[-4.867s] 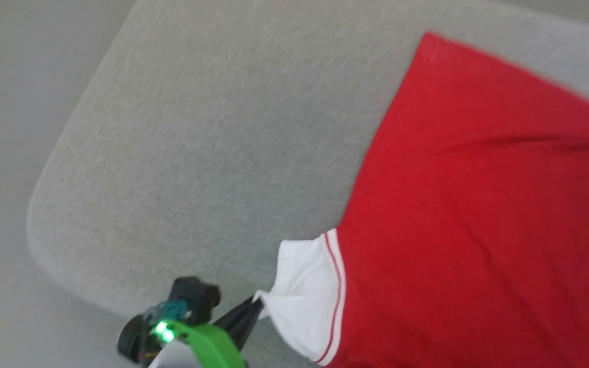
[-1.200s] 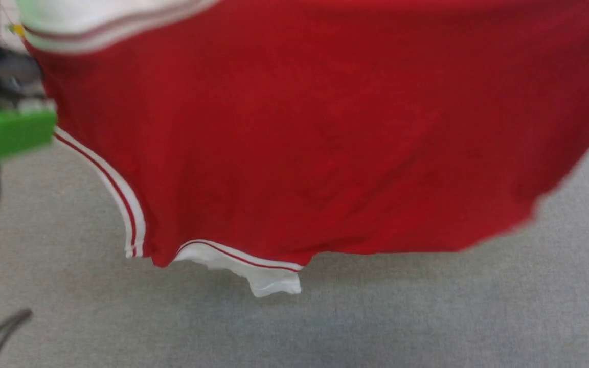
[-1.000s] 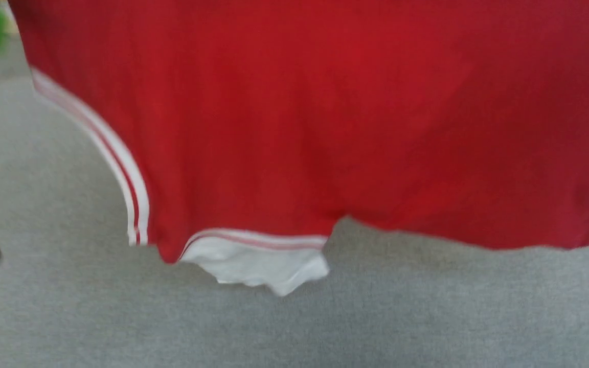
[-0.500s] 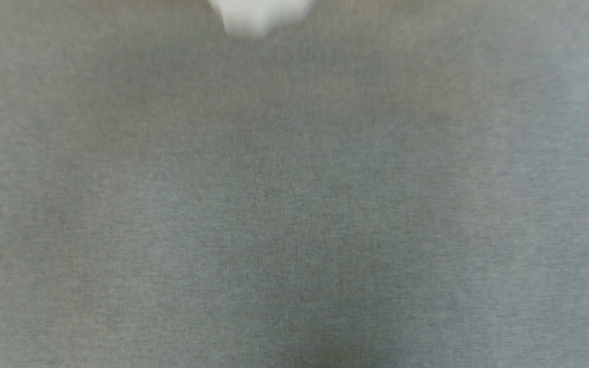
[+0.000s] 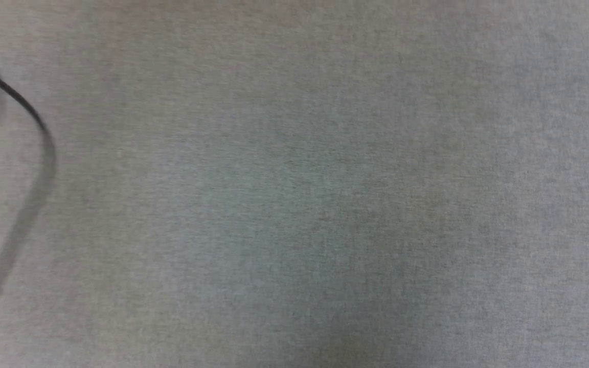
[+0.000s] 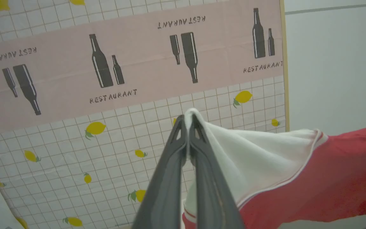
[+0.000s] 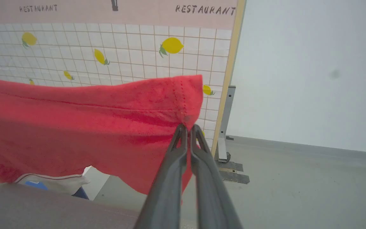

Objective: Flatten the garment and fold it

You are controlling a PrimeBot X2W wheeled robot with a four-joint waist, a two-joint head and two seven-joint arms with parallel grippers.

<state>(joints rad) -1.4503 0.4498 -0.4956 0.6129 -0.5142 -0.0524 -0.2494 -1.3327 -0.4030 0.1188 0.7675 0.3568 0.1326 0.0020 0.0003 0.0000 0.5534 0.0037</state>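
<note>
The grey cloth-covered surface (image 5: 325, 204) spreads across the head view, softly blurred, with a dark cable (image 5: 26, 110) curving down its left edge. Beyond it stands a printed panel (image 6: 106, 133): a pink band of bottles and the word RESTAURANT, over a white grid dotted with lemons. A plain pale wall (image 6: 335, 63) runs on past the panel's wooden edge.

The garment (image 6: 335, 178) hangs in the air in front of that panel, stretched between the two arms. Looking along the left pincer (image 6: 187, 120), its fingers are pressed together on the tip of a white sleeve (image 6: 265, 152), with red-striped trim leading into the red body. Looking along the right pincer (image 7: 187, 128), the fingers pinch a stitched red hem corner (image 7: 186, 95), and the cloth sags away toward that view's left. The right wrist view also gives the room's lower half: the grey floor (image 7: 297, 178), the panel's metal stand (image 7: 226, 143), a near edge of the surface, and a second sleeve (image 7: 62, 183) dangling close above it. Whether it touches, I cannot tell.
</note>
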